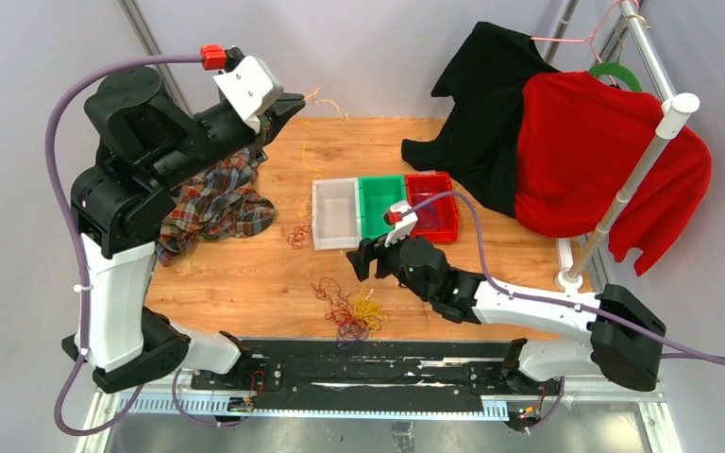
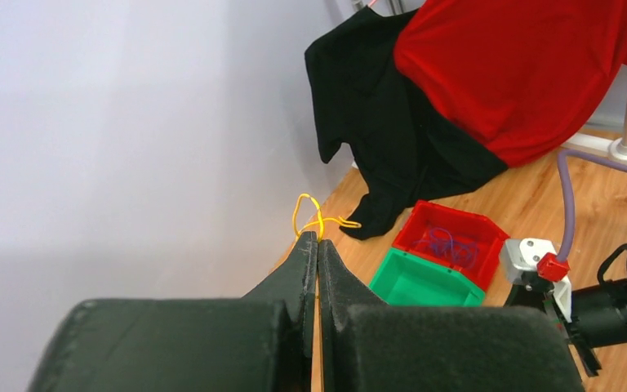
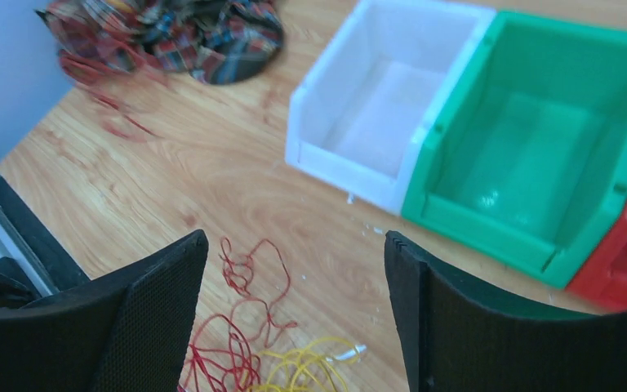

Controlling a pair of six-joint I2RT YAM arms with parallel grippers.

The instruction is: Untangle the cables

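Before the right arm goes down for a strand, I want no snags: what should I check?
1. Is the right hand open: ok.
2. Tangled pile of red and yellow wire strands in sight between its fingers: ok.
3. Is the left hand shut on the thin yellow wire strand: ok.
4. That strand free of the pile: cannot tell.
5. White plastic bin and green plastic bin empty: ok.

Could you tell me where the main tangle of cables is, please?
In the top view, the tangle lies centrally on the table, near its front edge, beside the open right hand.
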